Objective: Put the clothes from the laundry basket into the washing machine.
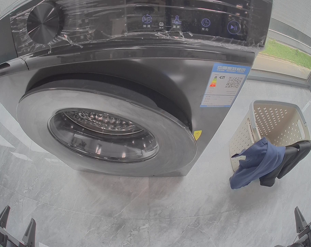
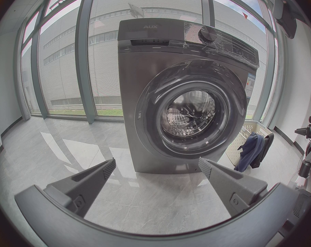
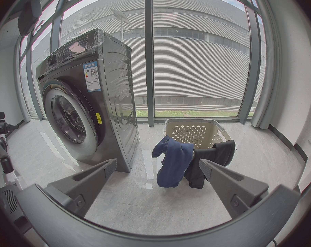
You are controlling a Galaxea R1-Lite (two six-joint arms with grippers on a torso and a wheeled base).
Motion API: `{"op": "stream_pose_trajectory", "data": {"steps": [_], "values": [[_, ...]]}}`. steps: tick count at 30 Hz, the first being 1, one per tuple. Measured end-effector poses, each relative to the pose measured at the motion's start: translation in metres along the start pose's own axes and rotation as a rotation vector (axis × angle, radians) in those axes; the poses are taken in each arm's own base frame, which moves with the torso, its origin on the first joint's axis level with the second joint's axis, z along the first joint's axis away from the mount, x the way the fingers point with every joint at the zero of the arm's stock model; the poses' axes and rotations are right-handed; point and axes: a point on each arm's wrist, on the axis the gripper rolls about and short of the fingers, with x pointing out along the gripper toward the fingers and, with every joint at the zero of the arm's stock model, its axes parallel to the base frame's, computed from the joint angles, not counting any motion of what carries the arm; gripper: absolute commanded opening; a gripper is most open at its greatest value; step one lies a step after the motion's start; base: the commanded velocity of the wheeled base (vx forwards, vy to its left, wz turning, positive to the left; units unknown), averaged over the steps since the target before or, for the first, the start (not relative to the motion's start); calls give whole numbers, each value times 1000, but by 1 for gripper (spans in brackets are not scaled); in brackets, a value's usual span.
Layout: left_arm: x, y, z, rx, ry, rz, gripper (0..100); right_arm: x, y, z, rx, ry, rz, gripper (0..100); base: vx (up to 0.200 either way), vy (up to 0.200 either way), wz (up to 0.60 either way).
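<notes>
left gripper (image 2: 156, 162): dark grey, wedge fingers (image 2: 81, 189), ribbed tips
right gripper (image 3: 157, 162): same grey wedges, one round screw (image 3: 235, 200) each

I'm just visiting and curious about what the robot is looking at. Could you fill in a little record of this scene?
Washing machine: grey front-loader, door shut
Laundry basket: on floor, to machine's right
Blue garment: draped over basket's near rim
Black garment: draped beside it
Left jaws: open, empty
Right jaws: open, empty

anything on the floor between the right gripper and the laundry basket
No, just bare floor in the right wrist view, from the right gripper up to the laundry basket.
</notes>
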Motion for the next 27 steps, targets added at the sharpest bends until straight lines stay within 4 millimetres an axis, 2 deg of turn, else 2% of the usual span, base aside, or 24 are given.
{"op": "stream_pose_trajectory", "data": {"steps": [15,27], "values": [[0,0,0,0,0,0,100,0,0,0,0,0,0,100,0,0,0],[0,0,0,0,0,0,100,0,0,0,0,0,0,100,0,200,0]]}}
